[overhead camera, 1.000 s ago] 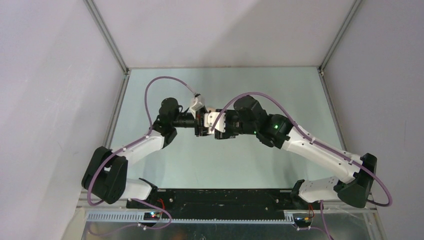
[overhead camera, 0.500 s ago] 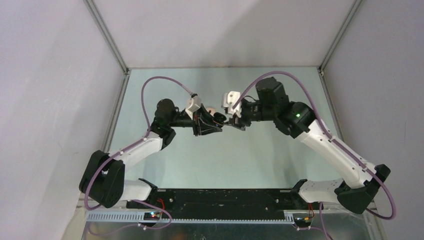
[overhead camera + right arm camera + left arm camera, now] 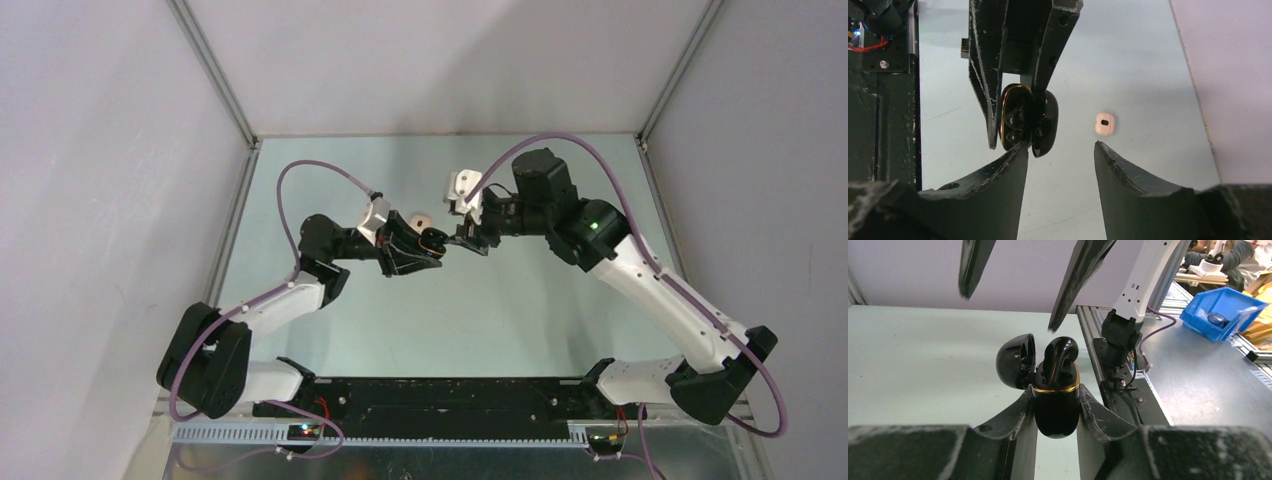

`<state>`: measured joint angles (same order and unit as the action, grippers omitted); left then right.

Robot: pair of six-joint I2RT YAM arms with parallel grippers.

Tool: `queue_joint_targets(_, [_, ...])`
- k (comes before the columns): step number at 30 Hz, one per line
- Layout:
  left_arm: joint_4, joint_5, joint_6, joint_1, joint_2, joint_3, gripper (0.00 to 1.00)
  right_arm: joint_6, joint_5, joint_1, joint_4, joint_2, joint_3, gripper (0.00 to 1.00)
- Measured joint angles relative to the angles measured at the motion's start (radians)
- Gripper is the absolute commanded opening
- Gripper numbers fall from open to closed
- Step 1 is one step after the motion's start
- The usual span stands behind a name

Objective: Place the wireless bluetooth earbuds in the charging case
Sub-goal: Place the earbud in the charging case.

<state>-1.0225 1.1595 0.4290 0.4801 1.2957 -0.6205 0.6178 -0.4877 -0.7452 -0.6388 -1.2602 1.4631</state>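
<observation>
Above the table (image 3: 500,320), the left gripper (image 3: 1055,392) pinches the open black case (image 3: 1055,416) with a black earbud (image 3: 1060,352) standing proud in it, while the right gripper (image 3: 1060,146), jaws spread and empty, has just backed away, likely having delivered that bud.

Black case (image 3: 1015,120) clamped between left fingers (image 3: 984,75); pale pod (image 3: 1104,124) apart.

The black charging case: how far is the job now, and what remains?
Done: the black charging case has its lid open, and one black earbud stands in it, sticking up. In hand: the left gripper clamps the case; the right gripper hangs open and empty close by. Left: seating that bud, and a pale beige piece lying on the table.
</observation>
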Motion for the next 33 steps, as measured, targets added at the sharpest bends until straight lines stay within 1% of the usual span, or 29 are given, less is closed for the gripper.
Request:
queue_joint_targets(7, [-0.067, 0.004, 0.040, -0.001, -0.004, 0.012, 0.10, -0.005, 0.048, -0.031, 0.004, -0.049, 0.000, 0.56])
queue_joint_targets(27, [-0.064, 0.003, 0.038, -0.001, -0.006, 0.013, 0.10, -0.002, 0.061, -0.029, -0.020, -0.039, 0.024, 0.57])
queue_joint_targets(33, [-0.059, 0.003, 0.034, -0.003, -0.006, 0.013, 0.10, 0.004, 0.017, -0.024, -0.042, -0.029, 0.026, 0.57])
